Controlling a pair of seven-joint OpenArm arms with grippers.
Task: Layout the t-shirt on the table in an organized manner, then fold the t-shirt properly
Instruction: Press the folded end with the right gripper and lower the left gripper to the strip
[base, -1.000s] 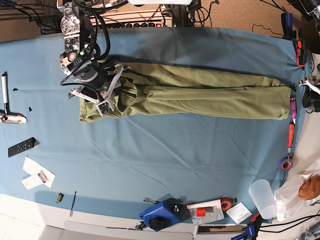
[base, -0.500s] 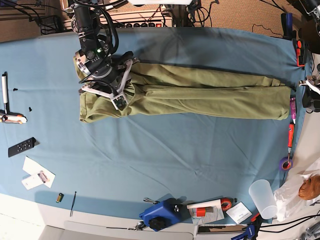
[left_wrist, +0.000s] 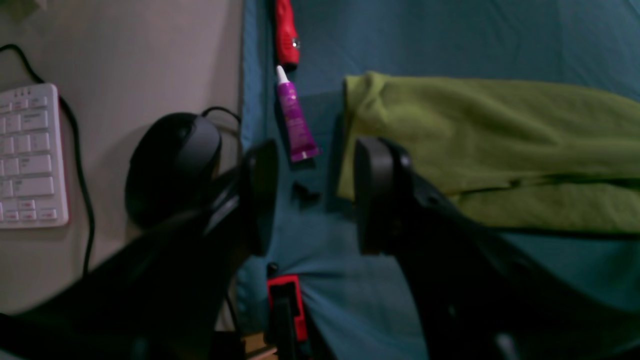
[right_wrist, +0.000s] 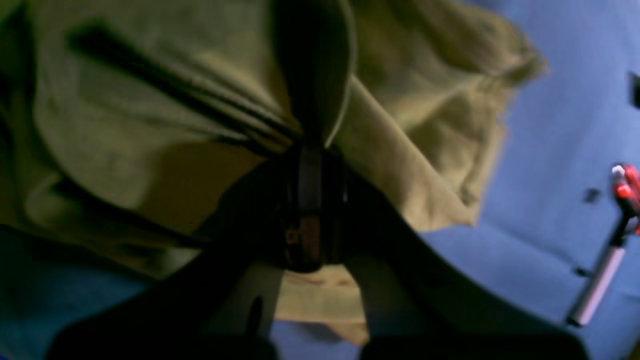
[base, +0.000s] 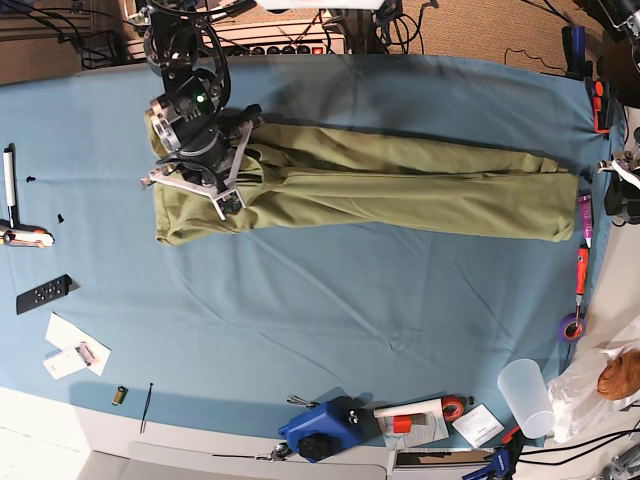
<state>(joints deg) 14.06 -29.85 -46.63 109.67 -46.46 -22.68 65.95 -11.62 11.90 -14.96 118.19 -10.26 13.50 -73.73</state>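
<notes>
The olive-green t-shirt (base: 400, 190) lies as a long folded strip across the blue-clothed table (base: 350, 310). My right gripper (base: 226, 196) sits on the shirt's bunched left end. In the right wrist view this gripper (right_wrist: 311, 142) is shut, pinching a fold of the t-shirt (right_wrist: 150, 115). In the left wrist view my left gripper (left_wrist: 317, 200) hangs open just off the other end of the t-shirt (left_wrist: 500, 135), over the table's edge, with nothing between its fingers (left_wrist: 375, 195).
A purple tube (left_wrist: 296, 122) and a red tool (left_wrist: 286, 32) lie beside the shirt's end, with a mouse (left_wrist: 172, 160) and keyboard (left_wrist: 27, 155) off the cloth. A cup (base: 525, 395), blue device (base: 320, 428) and remote (base: 43, 293) line the front and left.
My right gripper has moved over the shirt's left end and closed on the fabric. That end has shifted slightly left. The left arm has not moved.
</notes>
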